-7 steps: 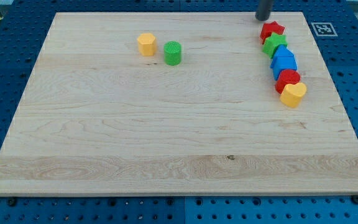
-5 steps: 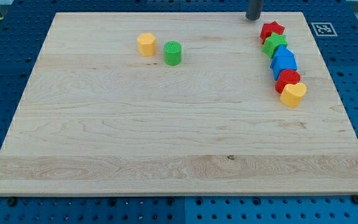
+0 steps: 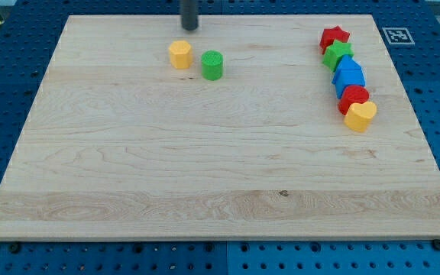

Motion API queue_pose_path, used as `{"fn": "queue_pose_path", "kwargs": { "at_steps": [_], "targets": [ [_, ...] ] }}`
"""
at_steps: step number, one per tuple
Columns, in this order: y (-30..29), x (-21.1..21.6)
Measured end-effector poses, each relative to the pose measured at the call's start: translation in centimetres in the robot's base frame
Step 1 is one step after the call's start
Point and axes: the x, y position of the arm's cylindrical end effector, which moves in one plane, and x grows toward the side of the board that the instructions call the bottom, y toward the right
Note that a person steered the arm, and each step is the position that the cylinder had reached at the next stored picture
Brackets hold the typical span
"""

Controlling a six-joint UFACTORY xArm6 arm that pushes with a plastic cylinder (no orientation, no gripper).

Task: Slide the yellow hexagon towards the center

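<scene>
The yellow hexagon point(image 3: 179, 54) sits on the wooden board point(image 3: 205, 168) at the view's upper left. A green cylinder point(image 3: 212, 65) stands just to its right, a small gap apart. My tip point(image 3: 190, 27) is near the board's top edge, a little above and slightly right of the yellow hexagon, not touching it.
A column of blocks runs down the view's upper right: a red star point(image 3: 334, 37), a green star point(image 3: 338, 55), a blue triangle, a blue cube, a red block point(image 3: 354, 97) and a yellow heart point(image 3: 360, 115). An ArUco marker point(image 3: 395, 35) lies off the board's top right corner.
My tip has swept left along the board's top edge, from above the red star to just above the yellow hexagon. No block has moved.
</scene>
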Motion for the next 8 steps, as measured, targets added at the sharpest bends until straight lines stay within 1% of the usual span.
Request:
{"fn": "queue_pose_path", "kwargs": {
  "at_steps": [1, 3, 4, 5, 6, 7, 8],
  "targets": [
    [-1.0, 3.9],
    [2.4, 11.5],
    [5.9, 13.6],
    [7.8, 14.4],
    [7.8, 12.1],
    [3.3, 6.9],
    [0.9, 3.1]
  ]
}}
